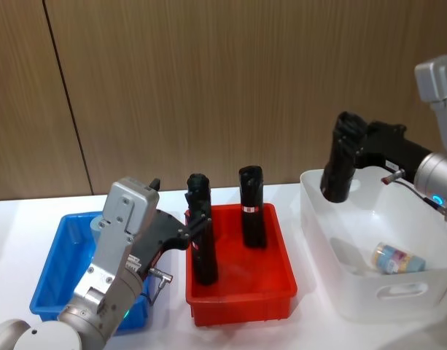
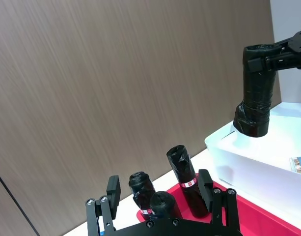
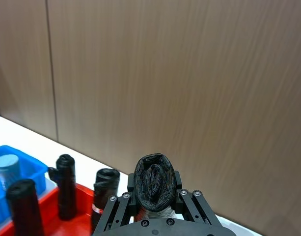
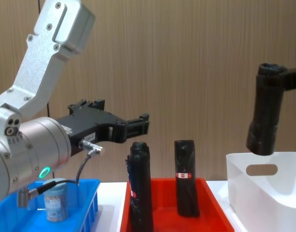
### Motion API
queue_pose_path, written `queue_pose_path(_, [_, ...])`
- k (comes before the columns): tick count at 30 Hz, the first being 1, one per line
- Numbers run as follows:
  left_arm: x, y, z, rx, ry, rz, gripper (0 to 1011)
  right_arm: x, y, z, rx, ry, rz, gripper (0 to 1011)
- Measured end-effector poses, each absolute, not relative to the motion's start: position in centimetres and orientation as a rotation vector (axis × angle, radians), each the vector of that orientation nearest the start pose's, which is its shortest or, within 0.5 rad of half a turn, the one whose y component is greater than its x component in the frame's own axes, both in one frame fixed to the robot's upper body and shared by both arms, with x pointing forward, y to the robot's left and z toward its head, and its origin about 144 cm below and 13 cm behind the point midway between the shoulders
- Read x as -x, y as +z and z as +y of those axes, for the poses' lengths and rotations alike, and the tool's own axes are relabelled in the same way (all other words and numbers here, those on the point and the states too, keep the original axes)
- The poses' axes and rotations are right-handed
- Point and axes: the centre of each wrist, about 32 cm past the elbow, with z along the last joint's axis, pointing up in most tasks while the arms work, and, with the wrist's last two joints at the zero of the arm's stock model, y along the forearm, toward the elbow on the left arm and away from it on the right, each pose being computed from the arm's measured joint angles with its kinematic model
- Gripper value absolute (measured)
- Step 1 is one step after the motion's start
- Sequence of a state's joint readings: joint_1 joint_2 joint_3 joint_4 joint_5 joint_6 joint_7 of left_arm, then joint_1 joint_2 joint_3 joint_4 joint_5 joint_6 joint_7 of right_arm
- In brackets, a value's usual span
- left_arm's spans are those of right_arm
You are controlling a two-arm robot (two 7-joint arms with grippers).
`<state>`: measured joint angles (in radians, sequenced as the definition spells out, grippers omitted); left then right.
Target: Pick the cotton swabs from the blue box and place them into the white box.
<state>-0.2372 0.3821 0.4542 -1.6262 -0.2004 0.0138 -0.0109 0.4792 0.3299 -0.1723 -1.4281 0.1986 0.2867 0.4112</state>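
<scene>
White box (image 1: pixel 319 195): right of the head view, one jar of cotton swabs (image 1: pixel 398 257) lying on its side on the floor, toward the near right corner. One transfer counted as done.

Blue box (image 1: pixel 54 271): lower left of the head view, partly masked by the left arm. One jar (image 4: pixel 56 203) standing upright inside, at the lower left of the chest view, pale lid up. At least one transfer left; more jars possibly hidden behind the arm.

Red tray (image 1: pixel 241 295): lower centre of the head view, between the two boxes. No part in the task.

Left gripper (image 1: pixel 195 224): left of centre in the head view, raised above the gap between the blue box and the red tray, pointing toward the tray. Jaws spread, nothing between them. Not yet down on the jar below and behind it.

Right gripper (image 1: pixel 343 159): upper right of the head view, black roll in its jaws, hanging over the far left corner of the white box, well above the delivered jar. Jaws closed on the roll.

Black cylinders (image 1: pixel 251 206): upright in the red tray, red-and-white bands on their sides. Not for moving.

Tally: one jar delivered, one seen waiting, neither arm seen carrying a jar.
</scene>
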Motion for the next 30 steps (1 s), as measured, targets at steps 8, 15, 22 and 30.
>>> queue_pose_path(8, [-49.2,120.4,19.8,-0.061,1.124,-0.268,1004,-58.2,126.8,-29.2,0.187,-1.126,-0.089,378])
queue_pose_path(15, [-49.2,120.4,19.8,-0.061,1.124,-0.268,1004,-59.1,125.3,-29.4,0.220,-1.140,-0.059,378])
queue_pose_path(22, [-49.2,120.4,19.8,-0.061,1.124,-0.268,1004,-59.6,124.2,-29.4,0.242,-1.146,-0.040,466])
queue_pose_path(30, [-49.2,120.4,19.8,-0.061,1.124,-0.268,1004,-59.9,123.6,-29.4,0.255,-1.151,-0.035,729])
